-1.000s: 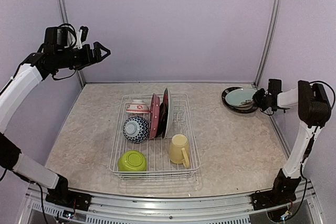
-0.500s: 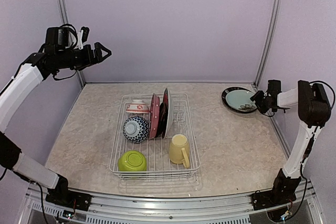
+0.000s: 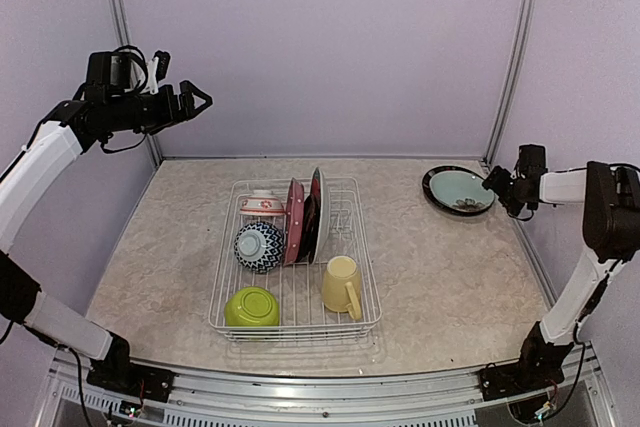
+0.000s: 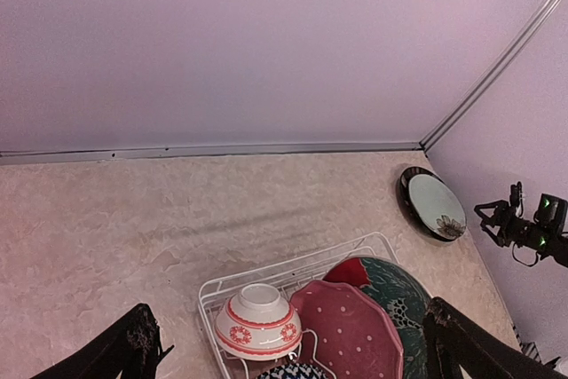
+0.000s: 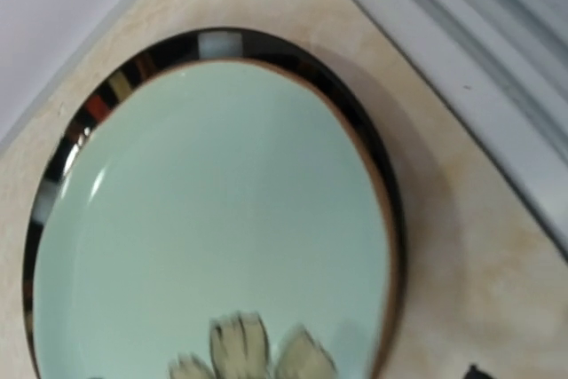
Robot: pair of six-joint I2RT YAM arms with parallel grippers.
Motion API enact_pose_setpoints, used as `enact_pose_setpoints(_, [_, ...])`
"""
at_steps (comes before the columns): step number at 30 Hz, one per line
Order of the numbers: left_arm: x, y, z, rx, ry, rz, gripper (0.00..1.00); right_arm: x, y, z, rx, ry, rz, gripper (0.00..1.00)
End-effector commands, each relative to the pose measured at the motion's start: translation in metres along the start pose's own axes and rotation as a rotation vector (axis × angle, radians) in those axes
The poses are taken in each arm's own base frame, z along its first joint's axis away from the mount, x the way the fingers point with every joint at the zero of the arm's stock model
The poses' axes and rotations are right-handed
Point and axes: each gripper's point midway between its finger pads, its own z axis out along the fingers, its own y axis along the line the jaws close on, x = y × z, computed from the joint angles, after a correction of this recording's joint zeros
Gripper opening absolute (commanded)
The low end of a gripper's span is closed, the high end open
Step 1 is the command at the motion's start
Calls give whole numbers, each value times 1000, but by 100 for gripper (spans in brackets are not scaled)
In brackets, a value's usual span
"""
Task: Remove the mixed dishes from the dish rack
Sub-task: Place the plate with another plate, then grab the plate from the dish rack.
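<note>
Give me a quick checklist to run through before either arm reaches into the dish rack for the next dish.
1. Teal plate lying flat on a black-rimmed plate on the table, far right corner: ok.
2. Right end effector clear of that plate, jaws apart, holding nothing: ok.
3. Left end effector open and empty, high over the left side: ok.
4. Dish rack emptied: not ok. Bowls, upright plates and the pale yellow mug are inside.
5. Mug reachable from above, nothing over it: ok.
6. Upright plates free to lift out of the prongs: cannot tell.
</note>
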Motion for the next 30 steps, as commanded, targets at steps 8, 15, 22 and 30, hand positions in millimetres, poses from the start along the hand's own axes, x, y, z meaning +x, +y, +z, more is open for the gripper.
enact_pose_setpoints(8, [-1,-8,0,33,-5,0,99,61,4,-43,82,92,-233,84])
enact_pose_setpoints(15, [0,-14,-3,31,-10,21,99,80,39,-72,48,93,-340,84])
enact_pose_setpoints(22, [2,-16,0,36,2,18,99,105,85,-95,-23,103,-417,84])
enact_pose_setpoints(30, [1,-26,-5,70,-2,13,99,128,155,-123,-133,83,-475,86])
